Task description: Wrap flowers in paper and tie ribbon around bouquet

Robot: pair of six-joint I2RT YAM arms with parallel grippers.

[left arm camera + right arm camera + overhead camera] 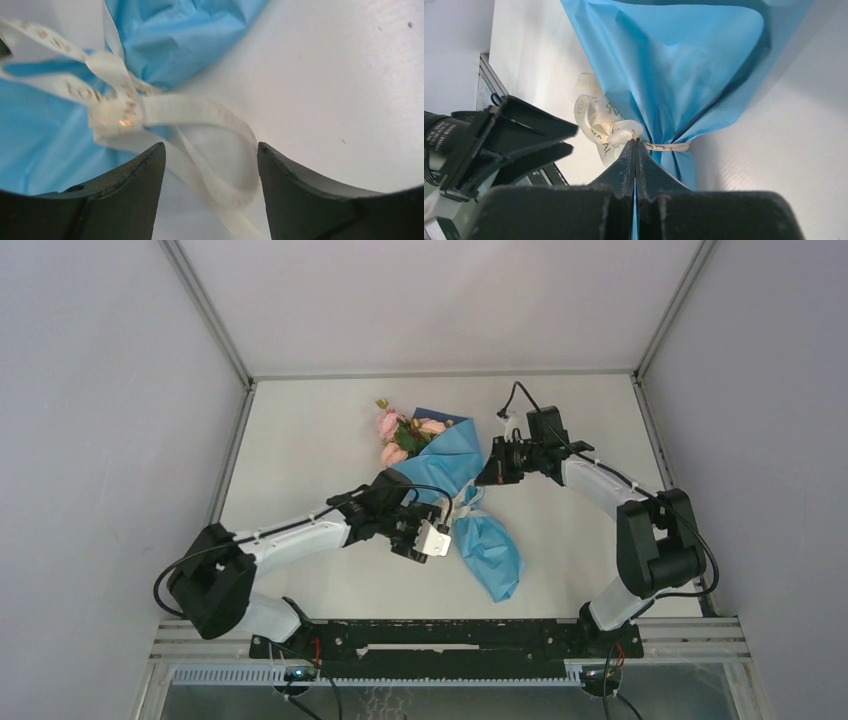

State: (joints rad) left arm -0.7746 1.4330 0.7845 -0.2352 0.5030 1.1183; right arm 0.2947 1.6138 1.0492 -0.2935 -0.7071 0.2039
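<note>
**Item:** slim cone bouquet [455, 465] of sky-blue wrapping paper [490, 545], lying flat on the white worktop [300, 440]. Small pale pink rose-like flowers [395, 435] with green leaves showed at the wide far end. The crumpled tail pointed toward the near right.

**Long axis:** diagonal, running from blooms at far left to tail at near right.

**Fastening:** narrow cream-white fabric ribbon with gold lettering [200, 110], cinched round the cone's waist and knotted there. One loose loop trailed off onto the worktop.

**Left fingers** [130, 195]: spread apart and holding nothing. They sat low over the worktop just beside the knot, on its near-left side. The loose loop lay in the gap between them, and the knot was just ahead of their tips.

**Right fingers** [624, 170]: pressed together, with the tips right at the ribbon band on the far-right side of the waist. It could not be told whether a strand was caught between them.

**Judgement:** wrapping appeared complete and the tie nearly so. The left arm was nearer the loose loop. Any tightening would likely have pulled across the long axis, away from the waist.
</note>
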